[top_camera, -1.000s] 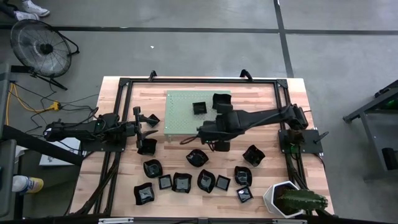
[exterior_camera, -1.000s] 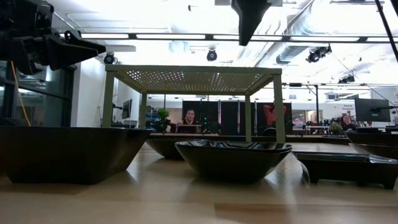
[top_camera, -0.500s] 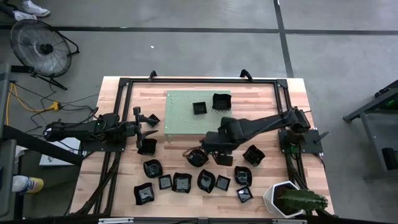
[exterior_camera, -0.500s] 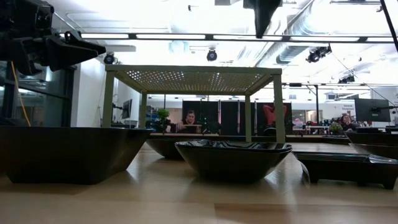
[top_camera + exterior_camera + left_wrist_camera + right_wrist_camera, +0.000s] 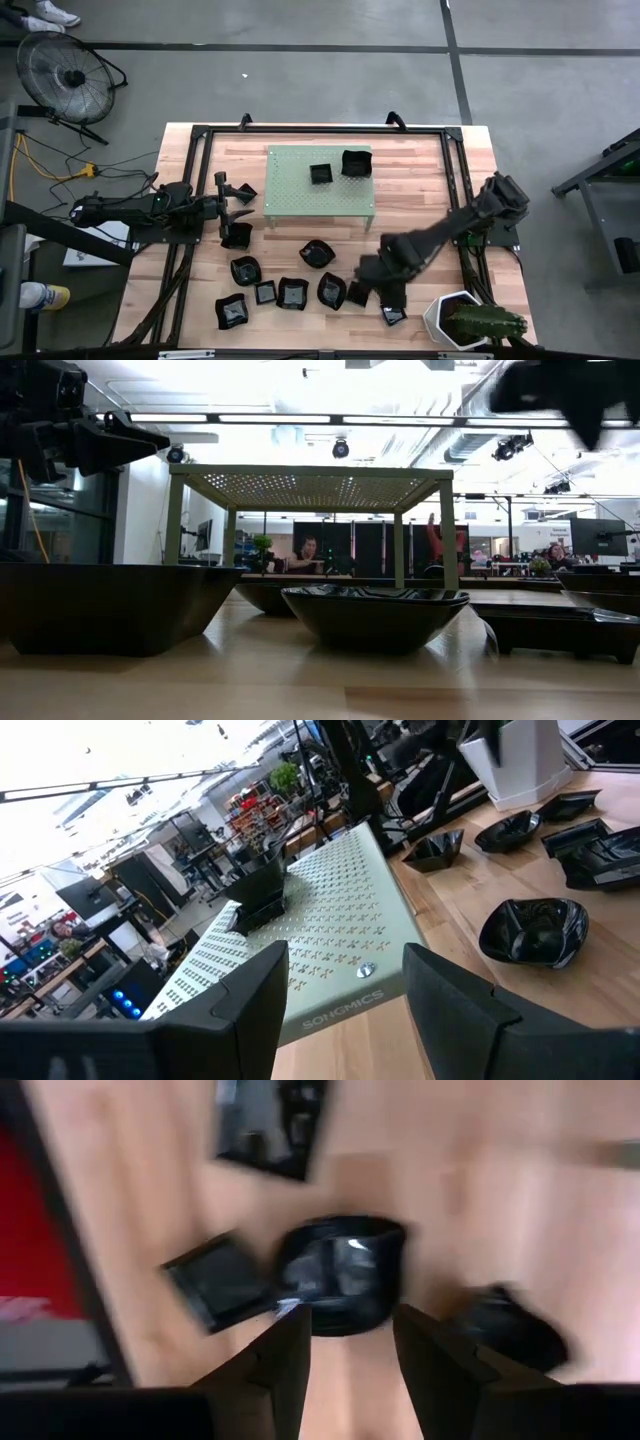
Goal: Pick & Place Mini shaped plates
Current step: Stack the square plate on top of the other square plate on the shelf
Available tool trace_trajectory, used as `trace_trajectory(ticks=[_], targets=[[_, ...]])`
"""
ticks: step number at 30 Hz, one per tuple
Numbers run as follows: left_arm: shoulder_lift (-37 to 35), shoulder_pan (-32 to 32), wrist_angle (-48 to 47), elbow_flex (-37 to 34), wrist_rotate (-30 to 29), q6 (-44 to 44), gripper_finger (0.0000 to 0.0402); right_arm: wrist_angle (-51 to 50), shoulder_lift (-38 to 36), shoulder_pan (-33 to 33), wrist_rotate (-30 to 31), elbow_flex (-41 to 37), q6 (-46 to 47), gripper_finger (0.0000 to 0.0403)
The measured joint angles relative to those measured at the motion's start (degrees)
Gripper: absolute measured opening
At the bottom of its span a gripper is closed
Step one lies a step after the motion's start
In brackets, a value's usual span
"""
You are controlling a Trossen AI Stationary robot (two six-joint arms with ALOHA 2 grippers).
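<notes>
- The right gripper (image 5: pixel 372 272) is hanging low over the front right part of the wooden counter (image 5: pixel 480 150), above the cluster of mini shaped plates (image 5: pixel 300 292); its fingers (image 5: pixel 285 1355) are standing apart with nothing between them.
- In the right wrist view, a rounded black plate (image 5: pixel 345 1285) is sitting just ahead of those fingers, with a square plate (image 5: pixel 215 1280) touching its edge and another square one (image 5: pixel 268 1125) farther off.
- The left gripper (image 5: pixel 238 196) is waiting at the left side of the counter, beside the green perforated stand (image 5: pixel 300 190); its fingers (image 5: pixel 250 1010) are spread apart and empty.
- Two black plates are resting on top of the stand: a smaller square plate (image 5: pixel 320 174) and a larger dish (image 5: pixel 356 162) just beside it, near the back right corner.
- Most of the remaining plates are lying on the counter in front of the stand, in a loose band from front left to the right; one wavy-edged plate (image 5: pixel 317 254) is sitting alone just in front of the stand.
- Two more dark plates are lying close to the left gripper.
- A white hexagonal plant pot (image 5: pixel 445 318) is standing at the front right corner, just beside the nearest plate (image 5: pixel 392 315).
- In the low view, a wide black bowl-shaped plate (image 5: pixel 375 615) is filling the foreground, with people visible far behind.
</notes>
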Motion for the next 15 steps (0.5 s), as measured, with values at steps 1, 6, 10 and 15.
trace_trajectory(ticks=[1,6,10,15], targets=[[0.01,-0.01,0.00,0.01,0.00,0.00,0.0193,2.57,-0.42,1.03,-1.57,-1.59,-0.12,0.0139],[-0.01,-0.01,-0.03,-0.01,0.00,0.00,0.0193,12.06,-1.08,5.47,-7.65,-6.95,-1.60,0.0139],[-0.01,-0.01,-0.24,-0.01,0.00,0.02,0.0193,17.44,-1.07,8.47,-8.09,-9.60,-1.52,0.0139],[-0.01,-0.01,-0.24,0.01,0.00,0.00,0.0193,21.80,-1.06,11.22,-8.03,-12.31,0.47,0.0139]])
